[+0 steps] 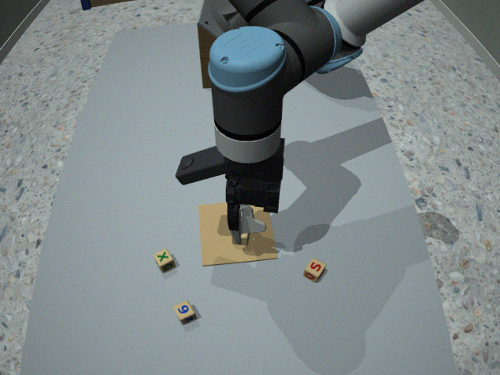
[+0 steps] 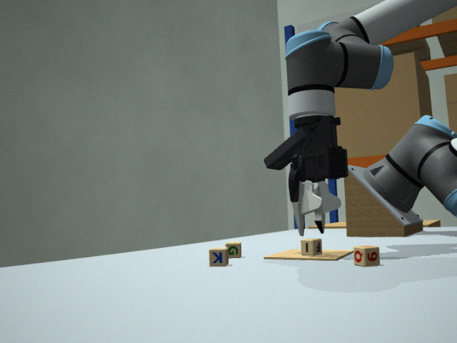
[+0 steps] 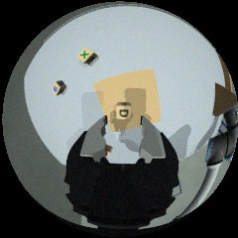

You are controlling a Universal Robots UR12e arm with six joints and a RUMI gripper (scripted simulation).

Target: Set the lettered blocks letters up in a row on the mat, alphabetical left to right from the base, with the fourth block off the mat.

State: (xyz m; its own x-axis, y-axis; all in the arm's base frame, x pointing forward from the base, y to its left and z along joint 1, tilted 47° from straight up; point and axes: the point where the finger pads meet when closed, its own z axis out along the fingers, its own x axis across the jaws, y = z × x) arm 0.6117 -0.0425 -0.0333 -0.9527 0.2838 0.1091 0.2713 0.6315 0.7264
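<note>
My gripper (image 1: 243, 242) (image 2: 311, 234) (image 3: 124, 117) is open and empty, pointing down just above the D block (image 1: 244, 238) (image 2: 310, 246) (image 3: 123, 111). This block stands on the tan mat (image 1: 209, 250) (image 2: 276, 255) (image 3: 149, 81), its top partly hidden in the top view. The green X block (image 1: 163, 258) (image 2: 233, 249) (image 3: 85, 55) and the blue-marked block (image 1: 184, 311) (image 2: 218, 256) (image 3: 59, 87), with a 6 or 9 on top, lie off the mat. The red S block (image 1: 315, 269) (image 2: 366, 256) lies off the mat's other side, mostly hidden by a jaw in the wrist view.
The robot's base stands on a wooden wedge (image 1: 205, 60) (image 2: 374, 217) beyond the mat. The arm's shadow falls across part of the mat and the grey table top (image 1: 121, 161) (image 2: 147, 295). Shelving with boxes stands behind the base in the exterior view.
</note>
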